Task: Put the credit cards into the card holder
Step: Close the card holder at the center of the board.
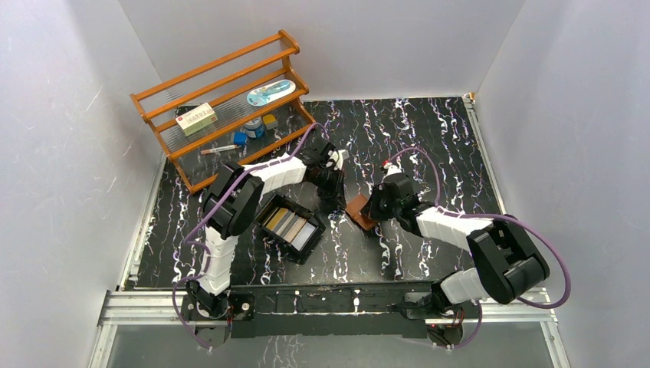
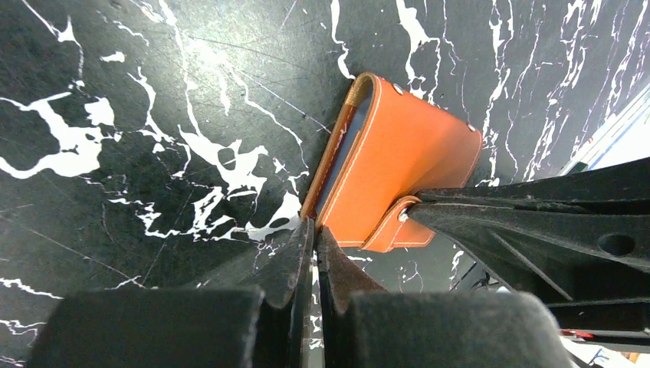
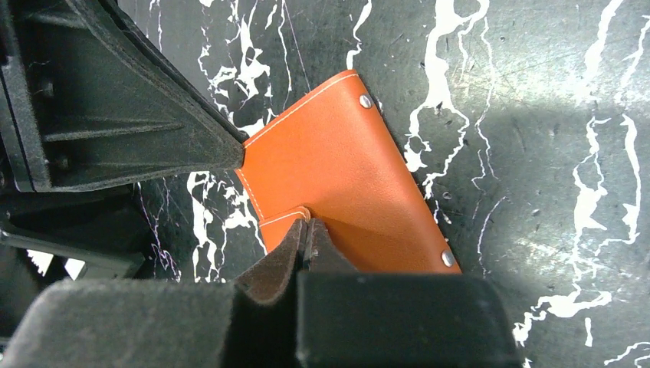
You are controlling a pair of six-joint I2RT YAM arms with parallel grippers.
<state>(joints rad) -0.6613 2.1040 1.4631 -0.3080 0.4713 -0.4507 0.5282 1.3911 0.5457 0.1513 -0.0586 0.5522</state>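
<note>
Left gripper (image 2: pixel 314 227) and right gripper (image 3: pixel 305 228), both closed, are touching one holder (image 2: pixel 398 153) mid-worktop; one tray (image 1: pixel 314 245) of cards (image 1: pixel 290 224) is lying left.

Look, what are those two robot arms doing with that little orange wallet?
Both arms meet at the folded leather card holder in the middle of the table. The left gripper is shut, its tips touching one edge. The right gripper is shut too, its tips at the snap tab on the other side. The holder looks closed. The credit cards lie in the black tray nearby, none in the holder yet as far as shows.
</note>
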